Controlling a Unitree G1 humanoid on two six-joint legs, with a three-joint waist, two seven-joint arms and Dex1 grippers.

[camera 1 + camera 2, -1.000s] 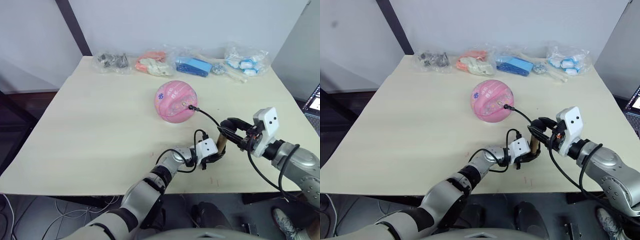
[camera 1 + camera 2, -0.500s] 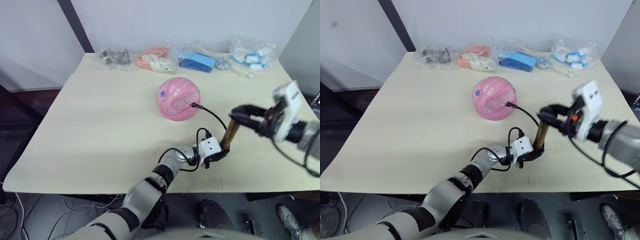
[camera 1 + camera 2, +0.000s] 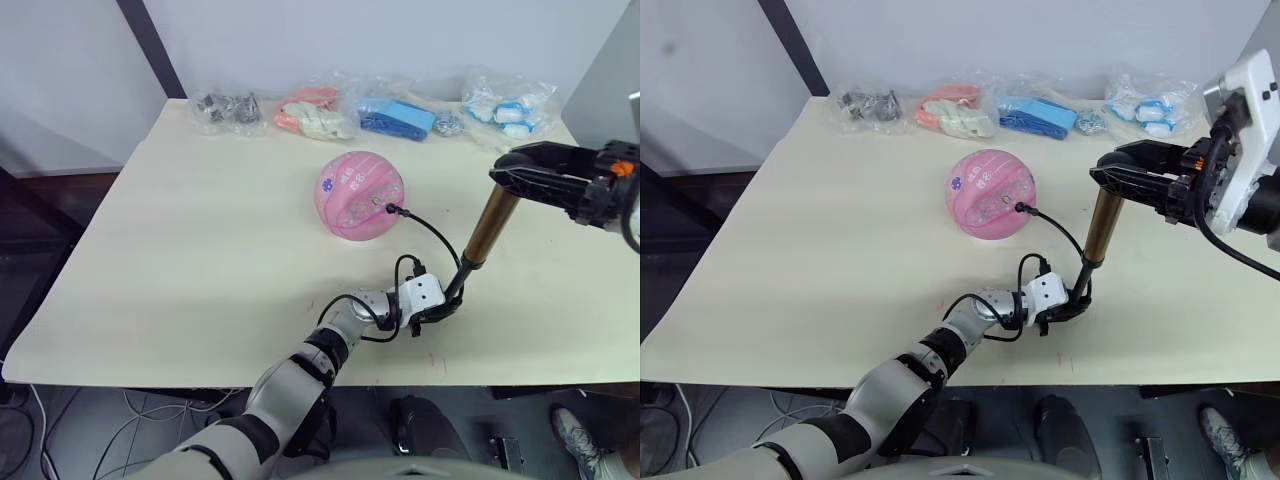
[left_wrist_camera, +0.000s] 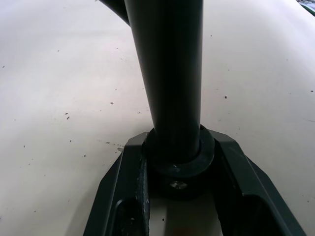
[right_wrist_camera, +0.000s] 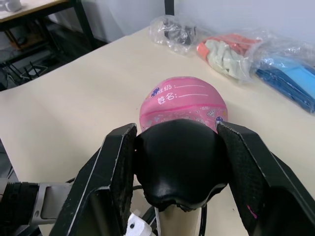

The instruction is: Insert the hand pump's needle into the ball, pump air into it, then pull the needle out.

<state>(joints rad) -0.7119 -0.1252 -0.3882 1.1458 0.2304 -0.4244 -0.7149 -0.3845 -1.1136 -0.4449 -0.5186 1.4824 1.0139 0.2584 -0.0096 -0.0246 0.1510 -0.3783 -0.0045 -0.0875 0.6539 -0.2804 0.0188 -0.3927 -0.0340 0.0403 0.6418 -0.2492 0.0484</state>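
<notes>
Two grippers hold one pump [image 3: 1102, 228] on a pale table [image 3: 840, 250]. It stands tilted, its gold-bronze barrel leaning away from the robot's left toward its right. The left gripper [image 3: 1068, 298] rests low on the table near the front edge — its black fingers [image 4: 132, 187] are closed around the pump's black base cap, one finger on each side. The right gripper [image 3: 1120, 172] is raised above the table, fingers [image 5: 114, 162] clamped on the black handle at the pump's top, with a dark rod showing between base cap and barrel.

From the pump's base a thin black hose [image 3: 1060, 232] curves up and across to the ball [image 3: 989, 193], which sits near the table's middle, beyond the left gripper. The needle's black fitting [image 3: 1022, 209] touches the pink ball's near side, the pin itself too small to make out.

Along the far edge lie four clear bags [image 3: 950, 110] — with dark, orange and white, blue, and white-and-blue contents.
</notes>
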